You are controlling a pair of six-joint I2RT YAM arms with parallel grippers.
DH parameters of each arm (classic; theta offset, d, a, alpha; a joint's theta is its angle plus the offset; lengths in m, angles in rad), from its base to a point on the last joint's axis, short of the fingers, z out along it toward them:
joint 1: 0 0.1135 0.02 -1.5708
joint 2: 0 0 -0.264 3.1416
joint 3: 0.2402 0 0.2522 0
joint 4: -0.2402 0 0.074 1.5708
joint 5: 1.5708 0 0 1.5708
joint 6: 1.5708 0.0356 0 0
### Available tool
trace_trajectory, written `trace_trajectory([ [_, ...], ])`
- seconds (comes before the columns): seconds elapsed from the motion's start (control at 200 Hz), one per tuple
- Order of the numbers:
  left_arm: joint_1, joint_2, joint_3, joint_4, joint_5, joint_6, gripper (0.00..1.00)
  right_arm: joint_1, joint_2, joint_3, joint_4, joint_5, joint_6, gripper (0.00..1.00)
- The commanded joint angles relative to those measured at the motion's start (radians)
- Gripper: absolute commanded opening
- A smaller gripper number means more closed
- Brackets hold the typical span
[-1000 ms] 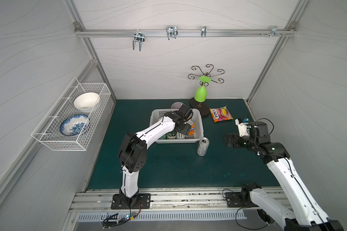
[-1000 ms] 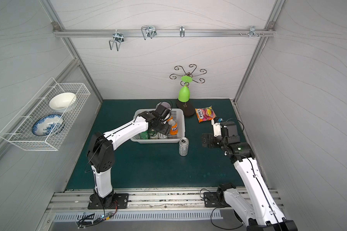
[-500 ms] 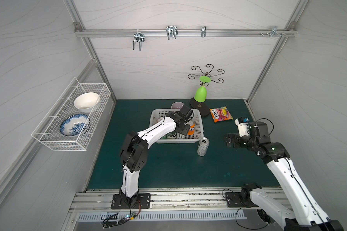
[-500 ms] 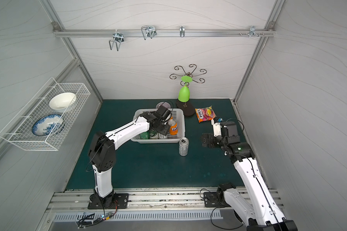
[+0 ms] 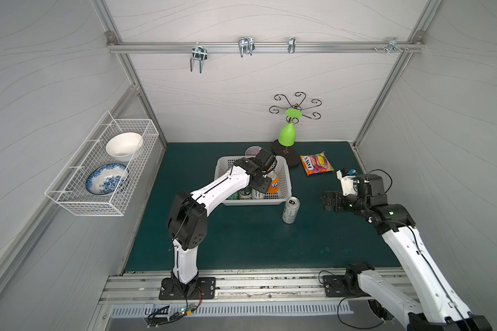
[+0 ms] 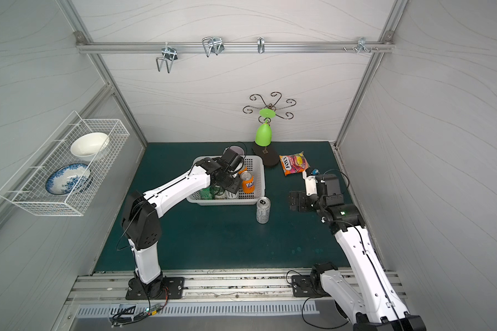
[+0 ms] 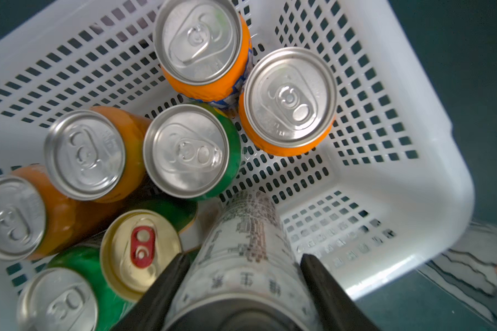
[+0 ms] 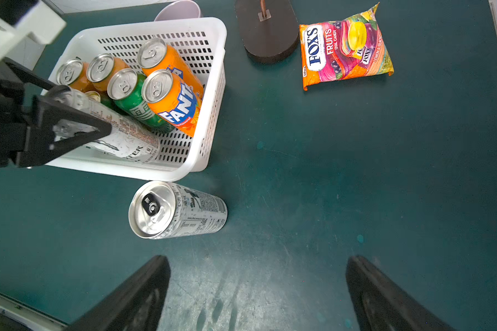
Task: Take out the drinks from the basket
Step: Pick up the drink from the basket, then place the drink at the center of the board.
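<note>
L end effector (image 7: 244,259) angled down, gripping silver can (image 7: 247,223) in basket (image 7: 436,172).

both top views look down from high in front; wrist cameras look close, sharing the basket (image 8: 167,24).

Basket (image 5: 253,202) mid-table, eight cans (image 7: 192,151) in it. Ninth can (image 5: 290,210) on mat (image 5: 241,243), just near-right of basket. Cup (image 5: 253,150) behind basket; stand base (image 5: 289,157) far-right of it; candy bag (image 5: 317,164) further right.
</note>
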Motion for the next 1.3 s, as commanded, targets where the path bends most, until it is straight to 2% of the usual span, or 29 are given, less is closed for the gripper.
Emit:
trace_trajectory([
  [0.0, -0.013, -0.103, 0.071, 0.011, 0.019, 0.007, 0.4, -0.004, -0.004, -0.006, 0.013, -0.007, -0.007, 0.99],
  [0.505, -0.085, -0.3, 0.067, -0.025, 0.058, 0.006, 0.39, -0.004, -0.008, -0.004, 0.011, -0.002, -0.008, 0.99],
  [1.0, -0.201, -0.344, -0.054, -0.008, 0.034, -0.031, 0.38, -0.004, -0.008, -0.002, 0.01, 0.002, -0.01, 0.99],
  [1.296, -0.232, -0.342, -0.17, 0.105, 0.025, -0.029, 0.39, -0.005, -0.008, -0.003, 0.008, 0.003, -0.01, 0.99],
])
